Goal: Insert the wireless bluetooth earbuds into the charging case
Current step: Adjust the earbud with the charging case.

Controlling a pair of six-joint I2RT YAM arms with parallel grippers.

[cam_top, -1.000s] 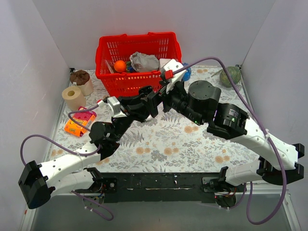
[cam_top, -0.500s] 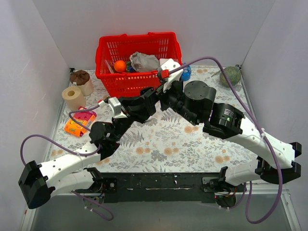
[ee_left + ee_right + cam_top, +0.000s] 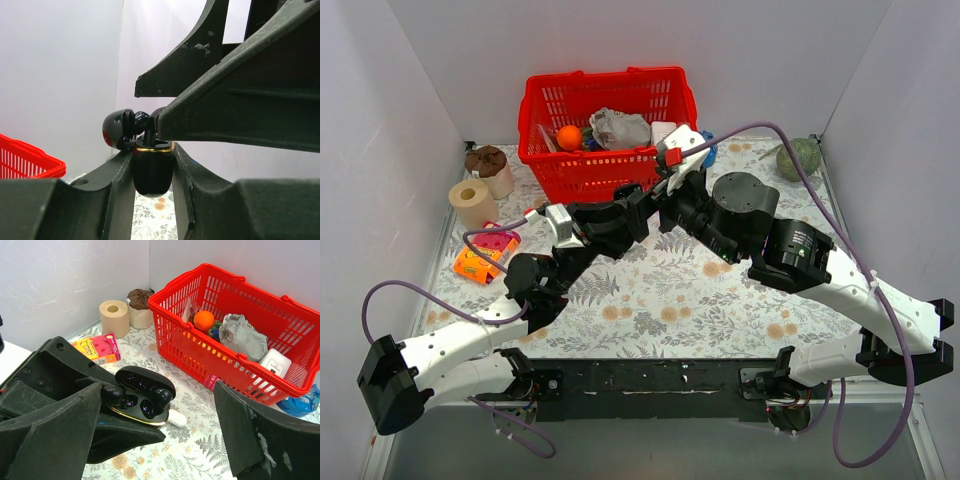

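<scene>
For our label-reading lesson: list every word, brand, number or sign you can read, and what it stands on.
No text reads clearly.
On the pink and orange packet: printed lettering, too blurred to read.
On the charging case and the red basket: no legible marking.

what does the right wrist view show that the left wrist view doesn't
Only the right wrist view: the open charging case seen from above, with dark earbuds in its base, plus the orange inside the red basket, a toilet roll and a small white rounded object. Only the left wrist view: the case's side profile, its base clamped between the left fingers, with one earbud poking up above its rim. Both show the case and part of the basket.
</scene>
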